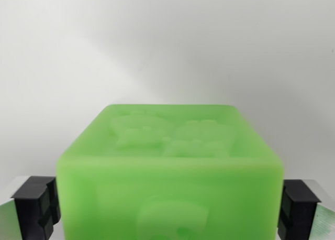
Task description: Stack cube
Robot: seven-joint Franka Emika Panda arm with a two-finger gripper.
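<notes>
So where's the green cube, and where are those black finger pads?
green cube (170, 190), wrist view, front face
left black pad (35, 204), wrist view's left, outer side
right black pad (297, 206), wrist view's right, outer side

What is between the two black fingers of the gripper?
In the wrist view, the green cube fills the whole gap between the black fingers; nothing else lies there, and both fingers seem to touch its sides.

A bright green cube (170, 172) with raised figures on its faces sits squarely between my fingers (36, 206).
</notes>
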